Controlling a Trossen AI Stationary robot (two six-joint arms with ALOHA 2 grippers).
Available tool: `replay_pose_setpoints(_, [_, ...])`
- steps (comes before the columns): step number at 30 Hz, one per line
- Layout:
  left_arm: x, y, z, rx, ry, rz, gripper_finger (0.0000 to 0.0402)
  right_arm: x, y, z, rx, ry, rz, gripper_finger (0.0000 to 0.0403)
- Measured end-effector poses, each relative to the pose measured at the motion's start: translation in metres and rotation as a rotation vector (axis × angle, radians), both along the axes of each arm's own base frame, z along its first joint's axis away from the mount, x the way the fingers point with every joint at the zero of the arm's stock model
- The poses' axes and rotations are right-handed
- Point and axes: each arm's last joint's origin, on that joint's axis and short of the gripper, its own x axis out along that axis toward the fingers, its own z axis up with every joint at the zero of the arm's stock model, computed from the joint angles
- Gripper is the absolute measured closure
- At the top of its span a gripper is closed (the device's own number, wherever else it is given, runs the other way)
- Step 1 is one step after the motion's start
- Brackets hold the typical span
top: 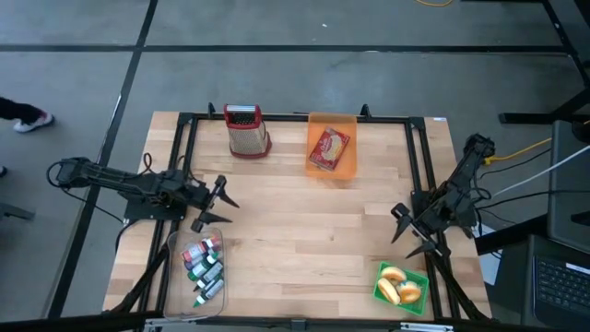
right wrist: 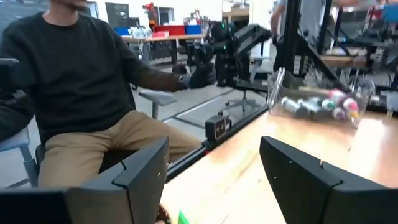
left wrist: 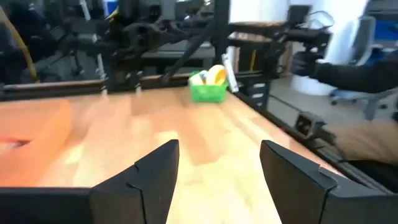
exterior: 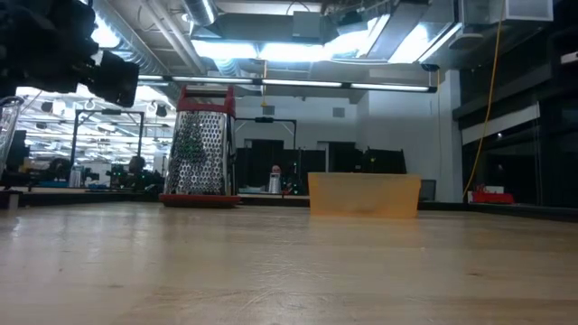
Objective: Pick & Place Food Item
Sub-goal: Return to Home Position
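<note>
Holding my left gripper (top: 218,205) with its fingers spread wide and nothing between them, I have it over the table's left side, just beside the transparent bin (top: 172,277), where the food coloring bottles (top: 204,267) lie heaped together. My right gripper (top: 408,236) is likewise spread and empty near the right edge, close to the green tray (top: 380,291) of food.

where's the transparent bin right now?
Transparent bin sits at the table's lower-left corner in the high view, just beside the left tool, food coloring bottles inside.
</note>
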Motion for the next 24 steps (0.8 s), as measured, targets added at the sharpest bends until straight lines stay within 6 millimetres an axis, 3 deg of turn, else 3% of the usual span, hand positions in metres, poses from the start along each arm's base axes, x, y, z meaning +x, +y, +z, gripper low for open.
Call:
replay_pose_setpoints(6, [-0.001,0.002,-0.003,0.095,0.001,0.055,0.0181,0.005,0.003,-0.007,-0.058,0.056,-0.071,0.0147])
replay_pose_setpoints(11, [-0.004,0.004,-0.023,0.093,0.231,0.129,0.0178,0.008,0.006,-0.014,-0.113,0.112,-0.1,0.0147])
replay_pose_setpoints(24, [-0.004,-0.001,-0.026,0.163,0.251,0.096,0.0178,0.015,0.011,-0.032,-0.299,0.2,-0.166,0.0147])
